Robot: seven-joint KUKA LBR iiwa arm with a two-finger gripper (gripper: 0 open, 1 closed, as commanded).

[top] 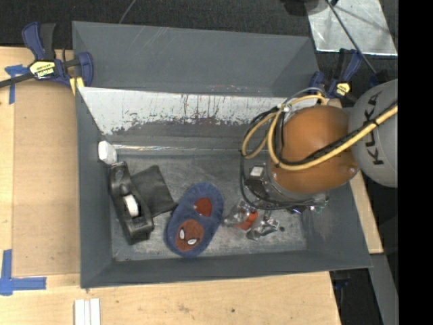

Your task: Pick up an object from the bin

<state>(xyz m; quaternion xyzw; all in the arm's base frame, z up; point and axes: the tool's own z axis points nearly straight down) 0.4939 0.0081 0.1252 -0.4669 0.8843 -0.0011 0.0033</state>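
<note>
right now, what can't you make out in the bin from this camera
1. Camera view: the gripper, low at the front right of the bin, is mostly hidden under the arm's orange cover; whether it holds anything cannot be told.
2. Red and silver bits there: too small and jumbled to identify.
3. White thing, back left corner: too small to name.
4. Bin floor beneath the cover: hidden.

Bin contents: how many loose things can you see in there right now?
4: a small white thing in the back-left corner, a black tape dispenser at left, a dark flat pad beside it, a blue slipper centre-front. More may be hidden under the arm.
</note>
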